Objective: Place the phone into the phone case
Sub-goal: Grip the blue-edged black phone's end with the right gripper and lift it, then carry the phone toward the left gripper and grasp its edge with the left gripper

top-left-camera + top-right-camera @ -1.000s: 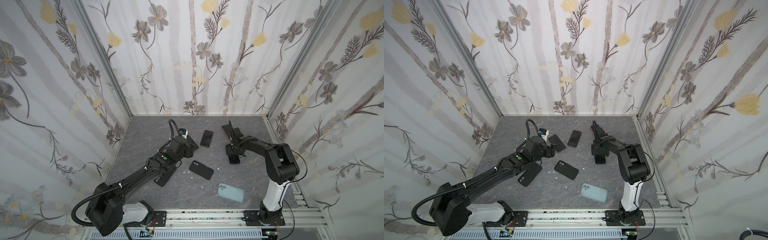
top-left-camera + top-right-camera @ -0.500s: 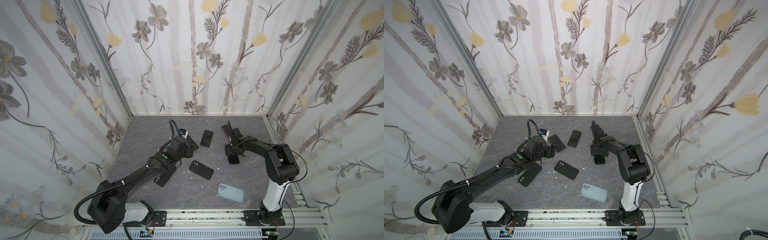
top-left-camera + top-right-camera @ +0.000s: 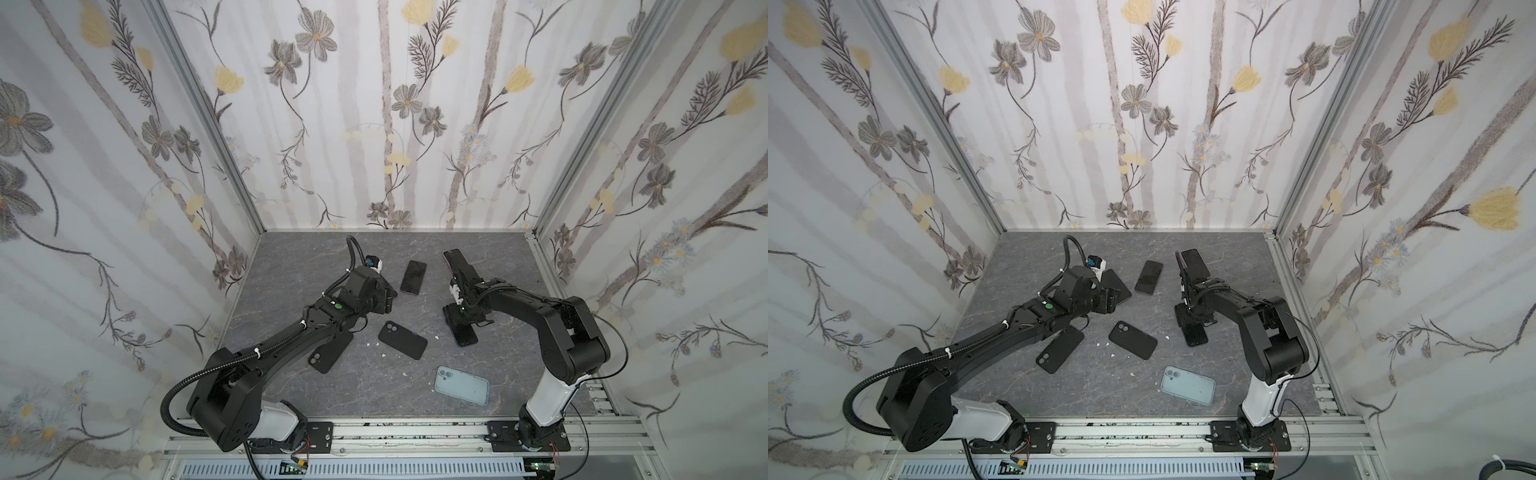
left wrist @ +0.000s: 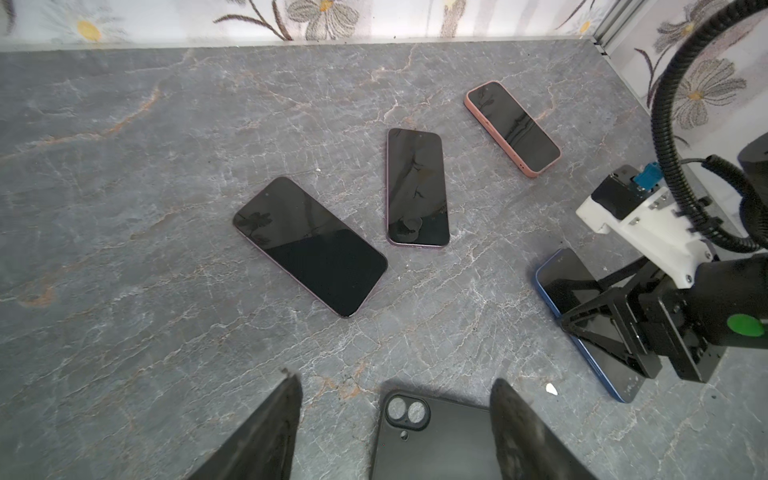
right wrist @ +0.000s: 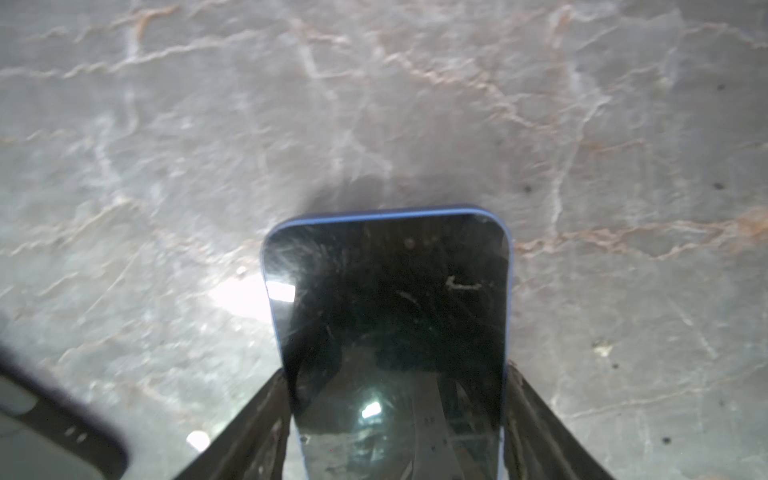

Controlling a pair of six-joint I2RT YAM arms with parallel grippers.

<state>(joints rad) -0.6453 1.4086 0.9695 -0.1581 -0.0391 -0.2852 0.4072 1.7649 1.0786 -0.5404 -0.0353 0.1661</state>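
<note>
both arms have visibly moved in the last second, but the right jaws stay clamped across the blue phone (image 5: pixel 390 332), still flat on the bench (image 4: pixel 124 208), the left jaws hang spread and empty over a black case (image 4: pixel 432 440), so insertion has not begun.

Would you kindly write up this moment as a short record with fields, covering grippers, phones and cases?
left gripper: open, empty, black case showing between its fingers in the left wrist view
right gripper: closed on the long edges of the blue-edged phone, screen up
loose phones: larger phone and smaller phone, screens up on the table
cased phone: pink-cased phone, towards the back wall
other cases: second black case partly under the left arm; light blue case near the front
status: blue-edged phone apart from all three loose cases
</note>
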